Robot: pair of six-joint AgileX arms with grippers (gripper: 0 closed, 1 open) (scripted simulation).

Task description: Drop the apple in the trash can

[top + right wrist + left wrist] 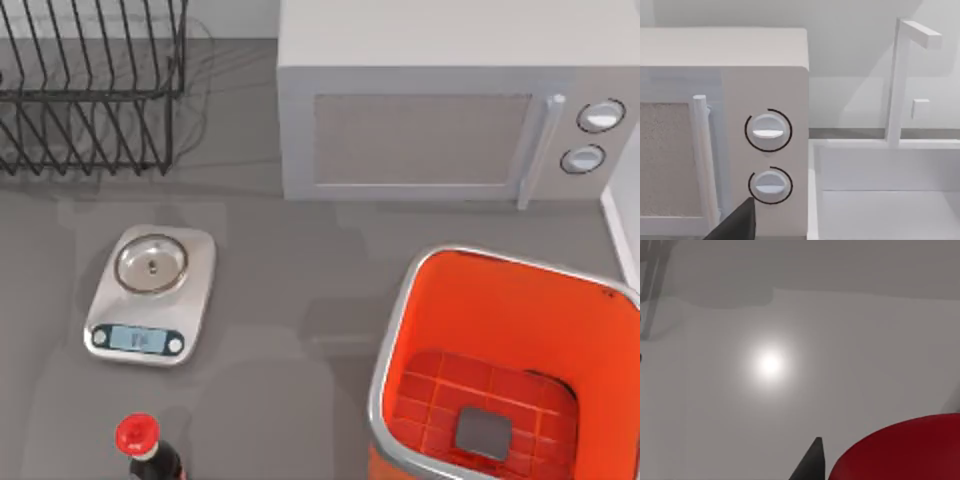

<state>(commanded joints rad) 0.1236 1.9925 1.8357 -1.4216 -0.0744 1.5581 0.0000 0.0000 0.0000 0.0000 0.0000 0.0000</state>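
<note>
The apple [902,450] is a deep-red rounded thing, partly seen in the left wrist view, right beside a dark part of my left gripper [811,462]. Whether the gripper touches it I cannot tell. Grey table surface lies beyond them. The trash can [512,360] is a large orange-red bin with a silver rim at the table's front right; its gridded floor carries a grey square. A dark part of my right gripper [737,224] faces the microwave's two knobs.
A grey microwave [450,110] stands at the back, a black wire dish rack [90,85] at the back left. A silver kitchen scale [150,295] sits left of centre. A dark bottle with a red cap [140,440] stands at the front left. A white sink [885,190] adjoins the microwave.
</note>
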